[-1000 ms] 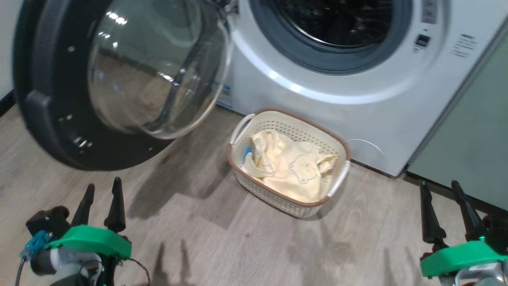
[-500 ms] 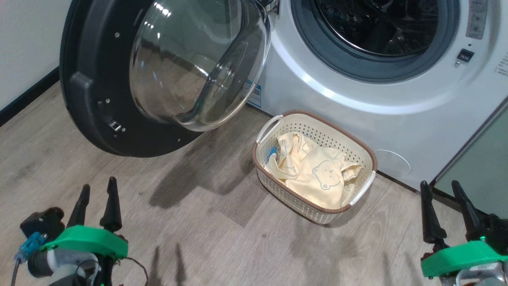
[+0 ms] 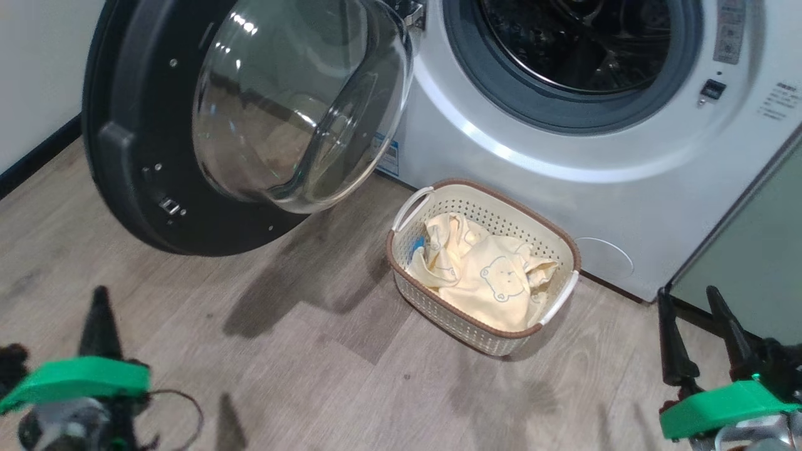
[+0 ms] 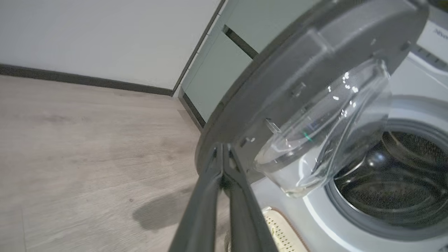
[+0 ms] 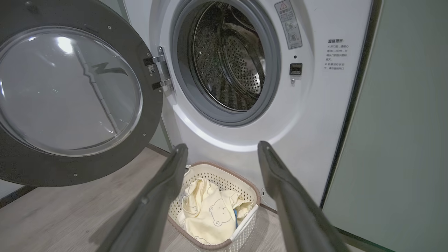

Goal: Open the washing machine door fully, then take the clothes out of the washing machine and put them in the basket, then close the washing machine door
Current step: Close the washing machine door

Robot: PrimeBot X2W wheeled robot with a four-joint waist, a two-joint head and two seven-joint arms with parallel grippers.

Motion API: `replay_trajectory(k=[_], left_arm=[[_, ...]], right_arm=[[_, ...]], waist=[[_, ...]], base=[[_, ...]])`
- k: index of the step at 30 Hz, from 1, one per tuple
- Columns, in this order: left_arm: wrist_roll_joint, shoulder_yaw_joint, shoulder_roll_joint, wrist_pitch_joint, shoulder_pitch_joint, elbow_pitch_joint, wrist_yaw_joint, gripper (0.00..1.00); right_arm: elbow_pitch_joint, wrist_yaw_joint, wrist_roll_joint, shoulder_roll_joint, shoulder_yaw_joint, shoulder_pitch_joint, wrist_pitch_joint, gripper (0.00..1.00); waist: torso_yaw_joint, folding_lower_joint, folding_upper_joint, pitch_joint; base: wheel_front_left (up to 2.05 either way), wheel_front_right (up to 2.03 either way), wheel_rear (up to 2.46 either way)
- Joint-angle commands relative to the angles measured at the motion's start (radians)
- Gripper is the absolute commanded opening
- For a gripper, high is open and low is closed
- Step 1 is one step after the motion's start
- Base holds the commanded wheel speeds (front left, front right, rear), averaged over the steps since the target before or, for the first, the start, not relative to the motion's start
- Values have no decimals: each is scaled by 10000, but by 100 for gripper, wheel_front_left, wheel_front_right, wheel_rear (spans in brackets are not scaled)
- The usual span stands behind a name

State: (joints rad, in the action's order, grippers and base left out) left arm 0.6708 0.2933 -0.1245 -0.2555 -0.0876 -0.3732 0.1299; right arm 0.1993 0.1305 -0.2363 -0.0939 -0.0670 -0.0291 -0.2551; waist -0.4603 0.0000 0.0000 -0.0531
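In the head view my left gripper [image 3: 99, 294] sits at the lower left of the frame, its two fingers pressed together into one dark spike. My left wrist view shows the same: the fingertips meet with nothing between them, and they point toward the lower edge of the washing machine door [image 3: 138, 156] without touching it. My right gripper [image 3: 687, 293] is at the lower right of the head view, fingers spread wide apart and empty. In my right wrist view the basket [image 3: 445, 310] shows between them, further off.

The door stands open across the upper left of the head view, hinged on the left side of the drum opening [image 3: 576, 44], its glass bowl bulging toward the middle of the frame. The washing machine [image 3: 532, 181] takes up the upper right, with the bare perforated metal of the drum visible through the grey ring.

The basket sits on the wooden floor [image 3: 313, 351] just right of centre, close to the front of the machine. The clothes [image 3: 489, 282] lie inside it, pale yellow with a bear drawing face up and a bit of blue at the left end. A green cabinet [image 3: 752, 250] fills the right edge.
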Motion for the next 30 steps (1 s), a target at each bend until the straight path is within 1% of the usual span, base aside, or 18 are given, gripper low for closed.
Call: replay_trajectory(k=[1, 4, 5, 8, 12, 15, 17, 19, 20, 24, 27, 30], left_arm=[[850, 440, -664, -39, -693, 90, 8, 0], [2592, 706, -1276, 395, -1237, -285, 8, 0], [2592, 706, -1276, 395, -1237, -285, 8, 0], [4278, 1210, -1944, 1076, -1774, -769, 8, 0], [6100, 2000, -2777, 2142, -2632, -1723, 8, 0], [7070, 2562, -3417, 2841, -3383, -2627, 8, 0], [7444, 2741, -3840, 3283, -3895, -3246, -29, 0], [7681, 2771, -4211, 3749, -4389, -3796, -158, 0], [7905, 2740, -4502, 4281, -4888, -4255, -306, 0], [8250, 2633, -4945, 5241, -5813, -4986, -623, 0], [8325, 2523, -5257, 5691, -6373, -5432, -839, 0], [8326, 2383, -5488, 6006, -6871, -5779, -960, 0]], right_arm=[[-286, 2, 13, -202, -224, -344, -67, 100], [-276, 2, 28, -213, -280, -337, -67, 100], [-276, 2, 28, -213, -280, -337, -67, 100], [-260, 2, 29, -212, -316, -326, -67, 100], [-248, 2, 28, -236, -331, -293, -67, 100], [-239, 2, 32, -264, -362, -287, -67, 100], [-242, 2, 29, -293, -381, -294, -67, 100], [-246, 2, 27, -327, -400, -310, -67, 100], [-257, 2, 28, -371, -404, -330, -67, 100], [-287, 2, 46, -468, -399, -381, -67, 100], [-300, 2, 54, -535, -414, -433, -67, 100], [-303, 2, 57, -598, -432, -485, -67, 100]], waist=[[116, 0, 0, 6], [284, 0, 0, 16], [284, 0, 0, 16], [463, 0, 0, 43], [659, 0, 0, 51], [805, 0, 0, 36], [882, 0, 0, 7], [954, 0, 0, -34], [1009, 0, 0, -94], [1085, 0, 0, -254], [1151, 0, 0, -374], [1215, 0, 0, -485]], base=[[0, 0, 0], [0, 0, 0], [0, 0, 0], [0, 0, 0], [0, 0, 0], [0, 0, 0], [0, 0, 0], [0, 0, 0], [0, 0, 0], [0, 0, 0], [0, 0, 0], [0, 0, 0]])
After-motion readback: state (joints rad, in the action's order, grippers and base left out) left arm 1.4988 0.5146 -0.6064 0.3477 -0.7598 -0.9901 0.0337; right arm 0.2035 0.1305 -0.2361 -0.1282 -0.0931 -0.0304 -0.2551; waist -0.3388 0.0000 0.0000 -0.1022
